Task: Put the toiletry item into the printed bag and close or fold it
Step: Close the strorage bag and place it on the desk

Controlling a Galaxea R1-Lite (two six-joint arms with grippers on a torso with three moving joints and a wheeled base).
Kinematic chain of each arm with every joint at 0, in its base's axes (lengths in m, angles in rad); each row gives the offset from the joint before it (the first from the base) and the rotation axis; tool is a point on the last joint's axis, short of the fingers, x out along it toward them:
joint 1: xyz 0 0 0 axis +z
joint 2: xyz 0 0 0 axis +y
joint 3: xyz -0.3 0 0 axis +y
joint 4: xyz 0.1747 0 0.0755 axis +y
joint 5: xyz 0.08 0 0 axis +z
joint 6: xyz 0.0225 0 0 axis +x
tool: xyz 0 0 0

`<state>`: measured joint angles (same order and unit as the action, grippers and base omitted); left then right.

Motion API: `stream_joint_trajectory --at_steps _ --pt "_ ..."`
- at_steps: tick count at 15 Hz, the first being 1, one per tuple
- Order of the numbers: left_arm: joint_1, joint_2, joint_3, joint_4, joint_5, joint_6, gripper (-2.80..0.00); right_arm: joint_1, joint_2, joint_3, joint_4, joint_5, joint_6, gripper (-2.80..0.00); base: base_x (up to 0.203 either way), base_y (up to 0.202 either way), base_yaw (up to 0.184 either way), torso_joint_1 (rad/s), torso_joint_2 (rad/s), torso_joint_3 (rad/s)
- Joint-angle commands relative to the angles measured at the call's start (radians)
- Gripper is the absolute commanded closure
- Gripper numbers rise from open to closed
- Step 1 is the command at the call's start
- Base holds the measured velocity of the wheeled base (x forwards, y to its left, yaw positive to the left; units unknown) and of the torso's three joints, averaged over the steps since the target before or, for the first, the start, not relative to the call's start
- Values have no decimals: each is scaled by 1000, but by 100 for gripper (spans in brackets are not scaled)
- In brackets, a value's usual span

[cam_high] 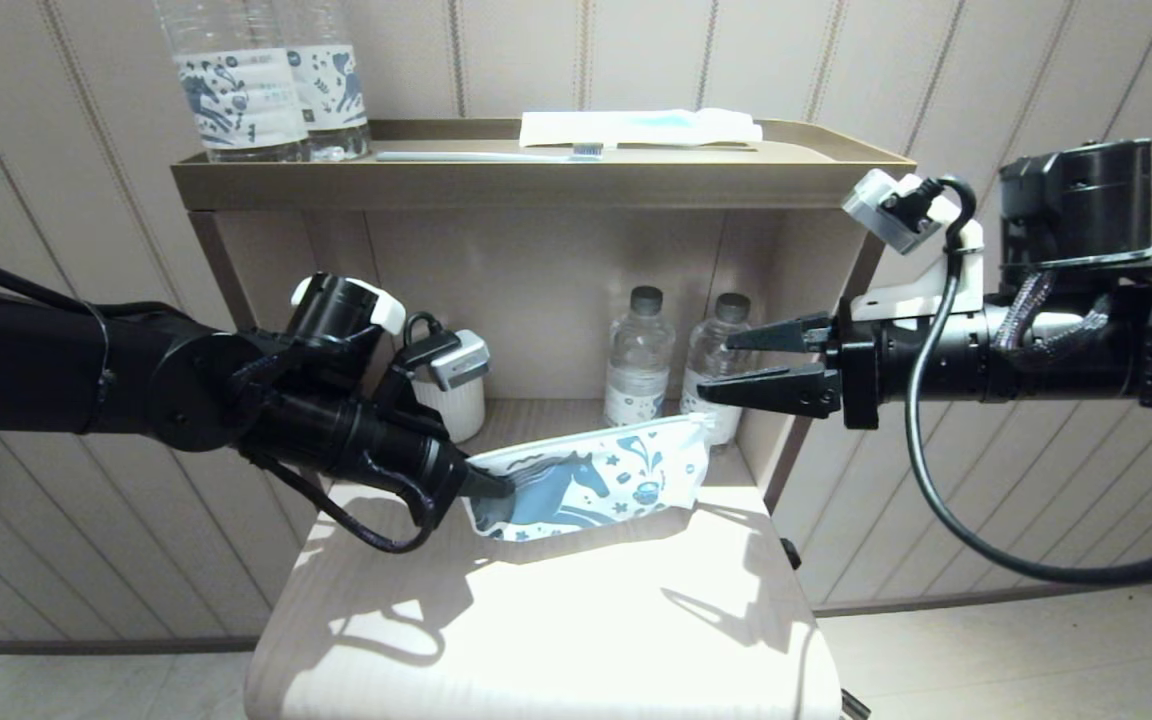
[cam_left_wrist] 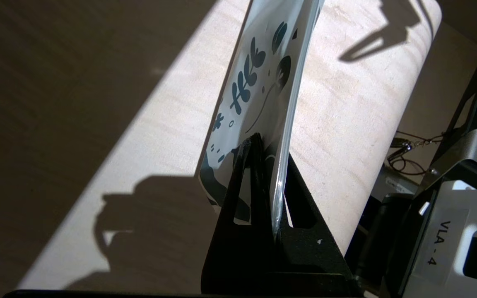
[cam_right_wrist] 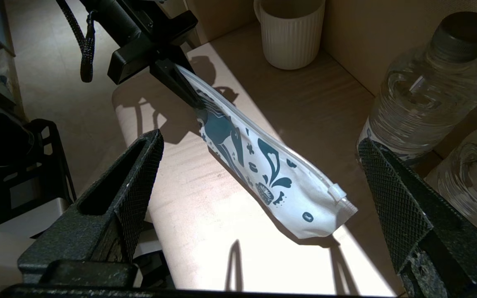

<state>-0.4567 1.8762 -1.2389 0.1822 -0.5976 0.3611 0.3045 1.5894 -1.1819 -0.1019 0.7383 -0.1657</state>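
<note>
1. My left gripper [cam_high: 496,487] has its fingers pinched on one end of the printed bag [cam_high: 591,480], holding it up off the pale surface [cam_high: 556,620].
2. From the left wrist view, the bag [cam_left_wrist: 263,82] stands on edge between the two black fingers [cam_left_wrist: 249,165], its zip edge running away from them.
3. The bag's far end sags toward the surface, near the two small bottles [cam_high: 676,360] at the back of the shelf.
4. My right gripper [cam_high: 751,365] hangs just above that far end with its fingers spread wide, gripping nothing; in the right wrist view the bag [cam_right_wrist: 271,174] lies between and beyond them, apart from both.
5. The toiletry item is on the top tray of the shelf.
6. A ribbed white cup [cam_right_wrist: 290,33] stands behind the bag.
</note>
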Motion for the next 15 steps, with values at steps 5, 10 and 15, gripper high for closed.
stream_joint_trajectory --at_steps 5,10,15 --pt "-10 3 10 -14 19 -2 -280 1 4 -2 1 6 6 -280 0 0 0 0 0 0" --pt "-10 -4 15 -16 19 -8 0 1 9 1 -2 3 9 0 0 0 0 0 0 0" --pt "-10 -18 1 -17 19 -16 0 -1 9 1 -2 6 6 0 0 0 0 0 0 0"
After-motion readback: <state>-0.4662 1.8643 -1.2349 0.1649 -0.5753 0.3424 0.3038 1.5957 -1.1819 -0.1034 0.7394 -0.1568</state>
